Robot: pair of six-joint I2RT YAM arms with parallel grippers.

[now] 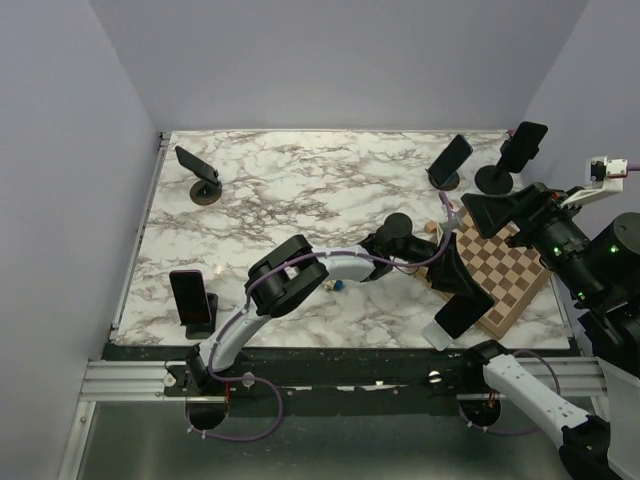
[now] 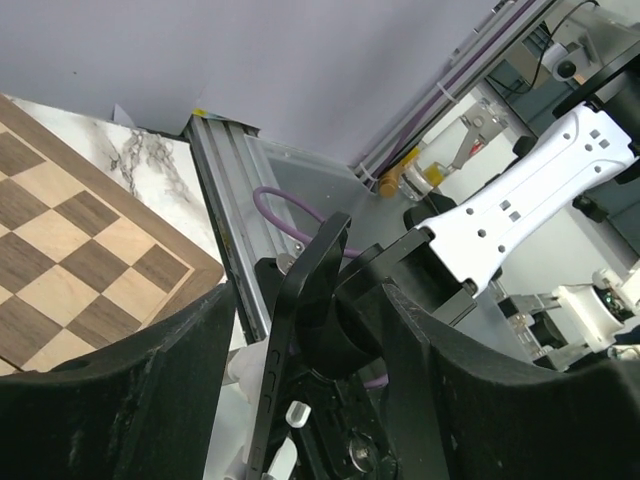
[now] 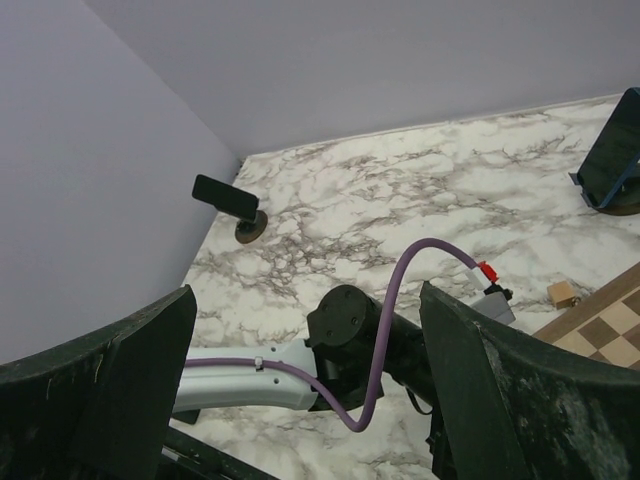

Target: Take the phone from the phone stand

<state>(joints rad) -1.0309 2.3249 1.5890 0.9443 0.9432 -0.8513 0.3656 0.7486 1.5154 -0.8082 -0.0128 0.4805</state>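
**Phone** (image 1: 463, 312): dark, tilted, lower right of the top view, at the near corner of the chessboard (image 1: 510, 275). In the left wrist view it shows edge-on at centre frame, side buttons facing the camera.

**Stand** (image 1: 437, 336): pale base just below and left of the phone in the top view. The phone sits on it.

**Left gripper** (image 1: 455, 280): reached across the table (image 1: 300, 200) to the lower right, directly over the phone. In the wrist view the fingers (image 2: 150, 380) are spread, one on each side of the phone. A gap shows on both sides, so nothing is clamped.

**Right gripper** (image 3: 305, 295): raised at the right edge of the top view, well apart from the phone. Its fingers are wide apart and hold nothing. Its camera looks down on the marble and the left arm.

**Other phones on stands:**
- upper left (image 1: 197, 165)
- lower left (image 1: 188, 297)
- upper right (image 1: 452, 160)
- far upper right (image 1: 522, 146)

**Wooden cube** (image 1: 430, 228): on the marble, just beside the chessboard's left corner.
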